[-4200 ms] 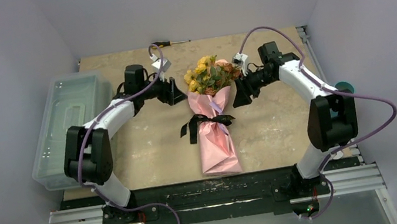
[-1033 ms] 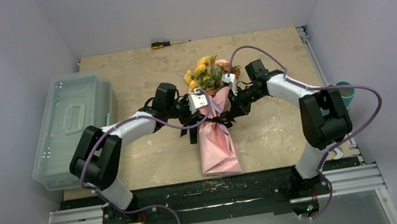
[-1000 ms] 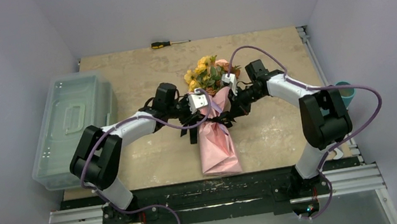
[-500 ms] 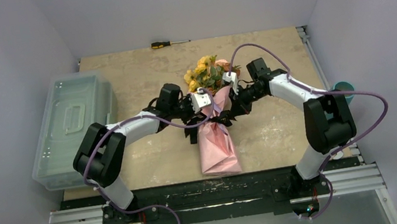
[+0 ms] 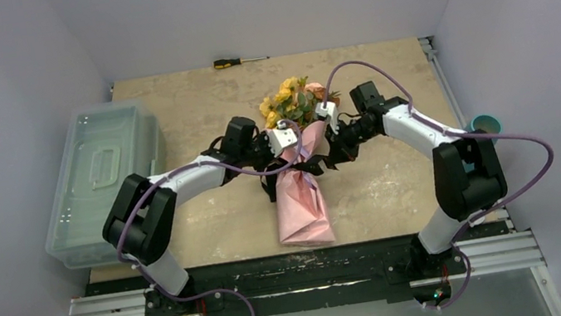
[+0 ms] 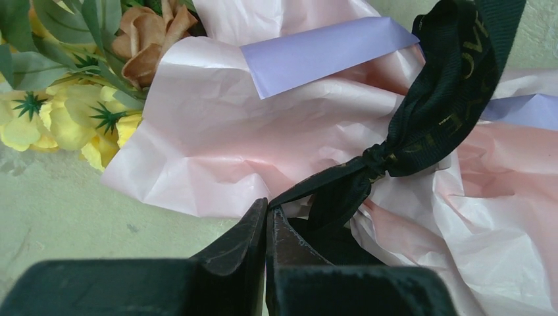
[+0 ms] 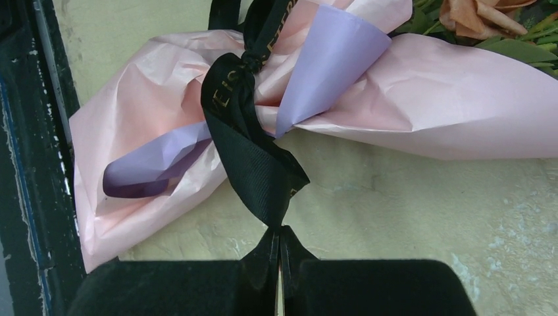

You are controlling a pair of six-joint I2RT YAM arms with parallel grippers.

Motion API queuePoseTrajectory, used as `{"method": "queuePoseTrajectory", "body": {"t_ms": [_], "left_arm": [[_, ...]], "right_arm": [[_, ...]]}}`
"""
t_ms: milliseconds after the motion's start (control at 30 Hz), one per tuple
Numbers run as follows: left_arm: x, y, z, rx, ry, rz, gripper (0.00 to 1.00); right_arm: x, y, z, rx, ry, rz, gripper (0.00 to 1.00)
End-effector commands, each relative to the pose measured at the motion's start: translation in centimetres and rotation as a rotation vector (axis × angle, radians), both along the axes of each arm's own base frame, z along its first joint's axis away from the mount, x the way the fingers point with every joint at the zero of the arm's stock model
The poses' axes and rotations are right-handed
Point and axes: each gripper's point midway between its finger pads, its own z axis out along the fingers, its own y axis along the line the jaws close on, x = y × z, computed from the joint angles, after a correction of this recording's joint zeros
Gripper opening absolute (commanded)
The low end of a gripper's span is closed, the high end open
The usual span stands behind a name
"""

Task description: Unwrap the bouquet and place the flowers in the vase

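A translucent plastic lidded box [image 5: 100, 181] sits at the nine o'clock edge of the mottled beige bench [image 5: 398, 182]. A yellow-and-black-handled screwdriver [image 5: 240, 61] lies at the far edge, toward twelve o'clock.

The left claw [image 6: 266, 220] reaches in from the nine o'clock side of the bouquet of yellow, orange and peach flowers in a pink paper cone [image 5: 302, 192]. Its fingers are pressed together, pinching one tail of the black ribbon [image 6: 428, 112] with gold lettering that binds the cone.

The bouquet lies flat at the middle of the bench. Its yellow-orange and peach flowers with green leaves [image 5: 294, 104] point to twelve o'clock and the cone's narrow end points to six. Lilac lining shows at the folds of the paper, and the ribbon's knot is tied.

The right claw [image 7: 279, 243] comes in from the three o'clock side, closed tight on another tail of the ribbon, close to the paper.

The small teal-blue cylindrical vase [image 5: 484, 126] stands upright at the three o'clock edge, well apart from the bouquet and partly hidden behind the right arm.
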Motion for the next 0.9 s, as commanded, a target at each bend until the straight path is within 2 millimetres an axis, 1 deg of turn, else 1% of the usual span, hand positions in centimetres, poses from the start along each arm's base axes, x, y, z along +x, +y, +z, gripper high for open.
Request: {"method": "queuePoseTrajectory", "body": {"t_ms": [0, 167, 400, 600, 767, 867], "left_arm": [[0.6, 0.2, 2.8, -0.032, -0.062, 0.033, 0.00], [0.5, 0.7, 3.1, -0.031, -0.071, 0.047, 0.00], [1.0, 2.4, 3.1, -0.018, -0.073, 0.078, 0.00], [1.3, 3.4, 3.1, -0.007, -0.074, 0.095, 0.00], [1.9, 4.2, 2.9, 0.001, -0.076, 0.115, 0.00], [2.5, 4.9, 3.3, 0.002, -0.091, 0.132, 0.00]], "right_arm": [[-0.5, -0.8, 0.5, -0.030, -0.037, 0.002, 0.00], [-1.1, -1.9, -0.4, -0.069, -0.024, -0.011, 0.00], [-2.2, -3.4, -1.3, -0.108, -0.008, -0.016, 0.00], [-2.6, -4.8, -2.0, -0.133, 0.006, -0.029, 0.00], [-2.9, -5.9, -2.6, -0.154, 0.019, -0.035, 0.00], [-3.0, -6.5, -2.9, -0.163, 0.027, -0.040, 0.00]]}}
